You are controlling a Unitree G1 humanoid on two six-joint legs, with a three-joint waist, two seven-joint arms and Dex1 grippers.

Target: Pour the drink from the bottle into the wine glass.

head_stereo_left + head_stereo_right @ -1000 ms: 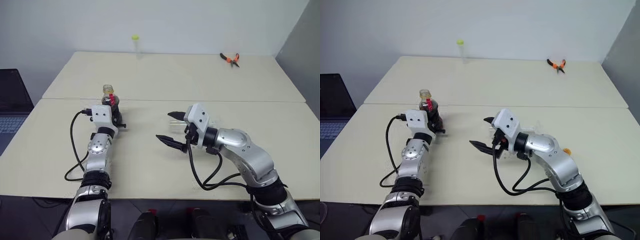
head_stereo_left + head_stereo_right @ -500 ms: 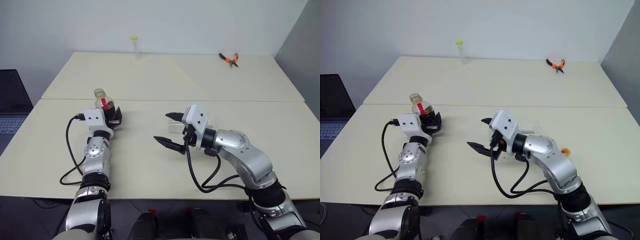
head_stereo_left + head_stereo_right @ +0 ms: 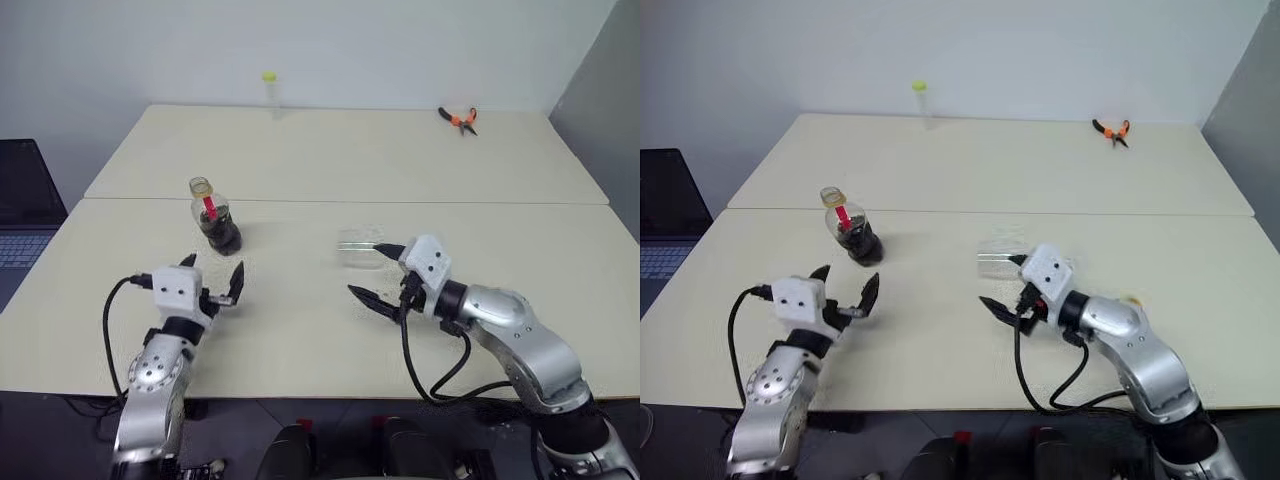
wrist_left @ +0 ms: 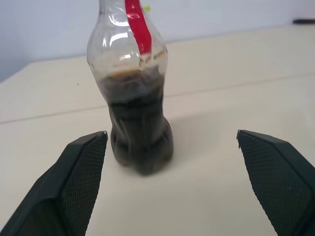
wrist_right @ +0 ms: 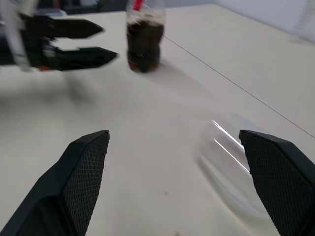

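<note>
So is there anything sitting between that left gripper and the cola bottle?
No. In the left wrist view, bare tabletop lies between the open left gripper and the bottle.

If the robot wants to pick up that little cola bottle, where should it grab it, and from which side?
Probably around the narrow waist of the bottle, above its bulbous bottom, coming in level from the robot's own side. The bottle stands upright on the table with no cap on, so a sideways grip keeps the mouth up. The open left gripper already faces it, the bottle between its fingers in the left wrist view.
</note>
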